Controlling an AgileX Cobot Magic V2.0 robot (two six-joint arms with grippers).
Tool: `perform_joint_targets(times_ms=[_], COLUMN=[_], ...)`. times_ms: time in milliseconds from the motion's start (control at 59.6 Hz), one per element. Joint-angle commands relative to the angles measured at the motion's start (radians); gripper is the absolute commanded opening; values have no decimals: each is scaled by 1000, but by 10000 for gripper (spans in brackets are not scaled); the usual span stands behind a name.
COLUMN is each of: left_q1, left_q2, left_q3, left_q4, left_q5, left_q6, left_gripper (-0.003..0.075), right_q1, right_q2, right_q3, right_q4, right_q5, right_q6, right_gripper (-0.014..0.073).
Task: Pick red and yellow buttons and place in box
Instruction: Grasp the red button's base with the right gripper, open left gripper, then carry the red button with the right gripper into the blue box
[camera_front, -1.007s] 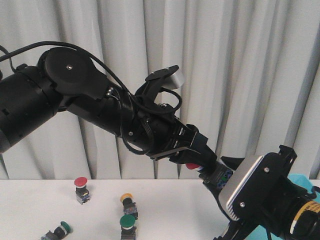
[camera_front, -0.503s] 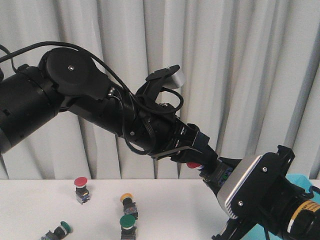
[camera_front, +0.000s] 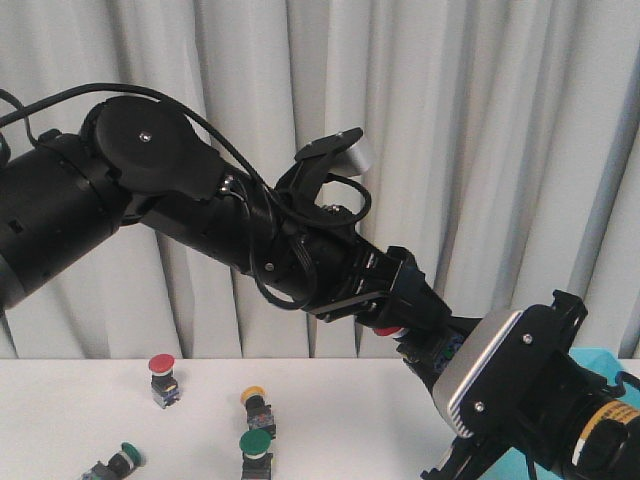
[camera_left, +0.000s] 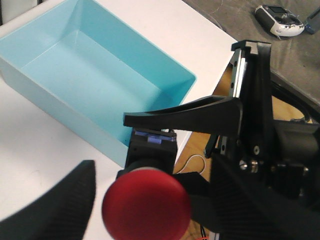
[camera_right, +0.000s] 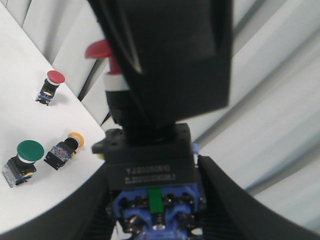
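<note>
Two hands meet on one red button, raised above the desk's right end.

We see the light-blue box (camera_left: 75, 80) on the white desk (camera_front: 60, 420), one corner of it at the desk's right edge. Above that end the left hand (camera_front: 405, 318) is letting go of the held red button (camera_left: 146, 202); its fingers (camera_left: 50, 210) flank the cap in the left wrist view. The right hand (camera_right: 152, 210) touches the same button from the other side: its dark fingers (camera_right: 222, 200) sit close against both sides of the blue-and-black base, though we cannot tell whether they press it. Back on the desk stand a second red button (camera_front: 162, 378) near the rear edge, a yellow button (camera_front: 257, 408) beside it, and two green buttons (camera_front: 256, 452) nearer the front edge.
</note>
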Motion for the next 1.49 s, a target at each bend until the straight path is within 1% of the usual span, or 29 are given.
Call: perform_joint_targets(times_ms=[0, 185, 268, 386, 470, 654, 722, 789, 839, 873, 889, 923, 940, 956, 973, 1024, 1107, 1158, 1225, 1342, 1426, 1477], left_q1=[-5, -5, -1, -1, -1, -1, -1, -1, -1, -1, -1, -1, -1, -1, -1, -1, -1, -1, -1, -1, -1, -1], left_q2=[-54, -57, -66, -90, -120, -215, -259, -294, -318, -332, -339, -347, -349, -351, -355, -355, -354, -355, -356, -356, -363, -367], left_q3=[-28, -28, -28, -29, -29, -29, -29, -28, -28, -28, -28, -28, -28, -28, -28, -28, -27, -25, -25, -17, 12, 36], left_q4=[-55, -54, -40, 74, 186, 394, 491, 574, 639, 685, 713, 749, 776, 793, 819, 875, 943, 968, 970, 966, 966, 966], left_q5=[-62, -62, -61, -68, -90, -181, -190, -168, -125, -94, -82, -50, -30, -16, 2, 45, 97, 102, 103, 113, 115, 115], left_q6=[-8, 5, 35, 50, 36, -64, -90, -97, -97, -97, -97, -97, -97, -97, -97, -99, -119, -144, -169, -169, -167, -166], left_gripper=[568, 557, 549, 537, 534, 534, 522, 473, 403, 337, 293, 229, 177, 142, 90, -9, -8, -7, -7, -7, -7, -7], right_q1=[-1, -1, -3, -4, -4, -6, -28, -77, -132, -160, -181, -215, -228, -245, -256, -290, -331, -351, -373, -416, -456, -481], right_q2=[-20, -20, -20, -20, -20, -20, -20, -20, -23, -23, -23, -23, -23, -23, -23, -23, -16, -2, 34, 136, 206, 243], right_q3=[-34, -34, -34, -34, -34, -34, -34, -34, -34, -35, -36, -37, -40, -45, -49, -66, -103, -131, -169, -240, -284, -303], right_q4=[-1, -1, -1, -1, -1, 0, 7, 45, 113, 158, 195, 261, 288, 327, 352, 428, 518, 553, 560, 560, 561, 561], right_q5=[-92, -76, -53, -17, -1, -8, -10, -23, -41, -58, -73, -98, -110, -115, -115, -109, -71, -20, 77, 265, 368, 404], right_q6=[3, 2, 0, 0, -1, -14, -18, -18, -18, -18, -18, -18, -18, -18, -18, -27, -52, -56, -56, -45, -13, 21], right_gripper=[-1, 0, 2, 6, 6, 8, 8, 8, 8, 8, 8, 8, 8, 8, 8, 8, 8, 8, 8, 8, 8, 8])
